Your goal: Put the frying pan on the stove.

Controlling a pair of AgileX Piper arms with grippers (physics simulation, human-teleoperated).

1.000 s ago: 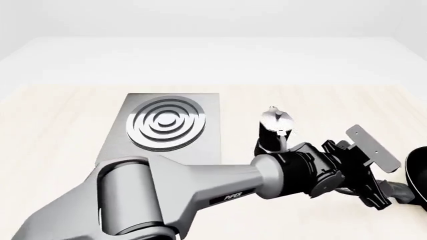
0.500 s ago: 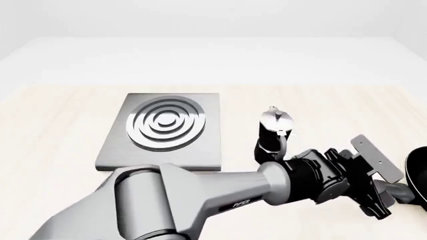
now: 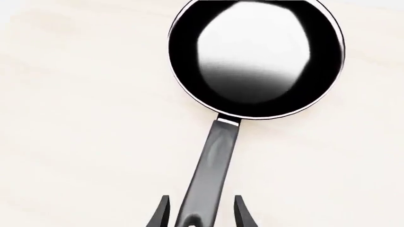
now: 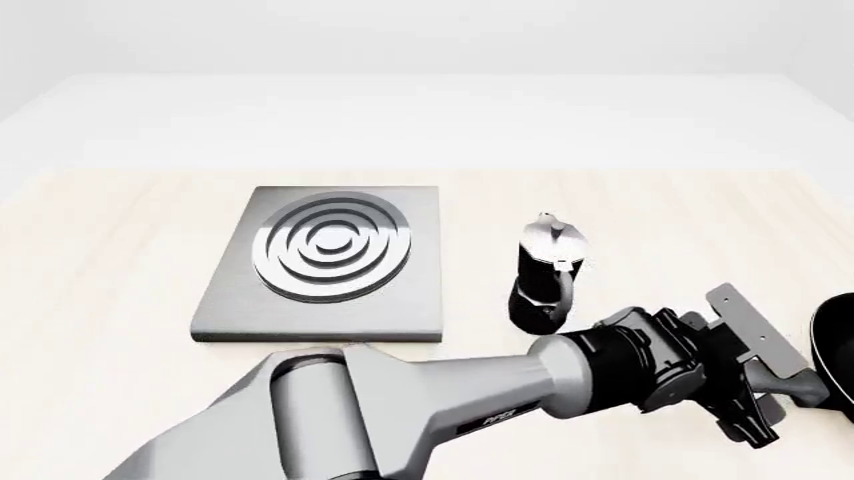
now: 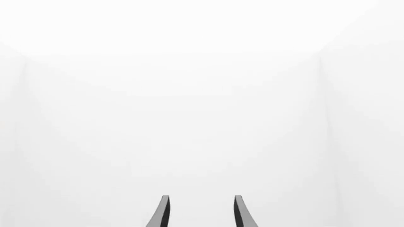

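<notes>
Straddling the frying pan (image 3: pixel 256 59) handle at the bench's (image 4: pixel 120 230) far right edge, left pincer (image 3: pixel 200 215) spread, prongs either side, not touching. Right pincer (image 5: pixel 200 213) agape on blank white. Stove (image 4: pixel 400 300) well apart, left of moka pot (image 4: pixel 547 270).

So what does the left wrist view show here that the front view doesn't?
Only the left wrist view shows most of the frying pan, its glossy inside, and its handle running between the open left gripper fingers. Only the front view shows the stove, the moka pot and the left arm reaching across to the right. Both share the light wooden table and the pan, which the front view cuts off at its right edge.
</notes>
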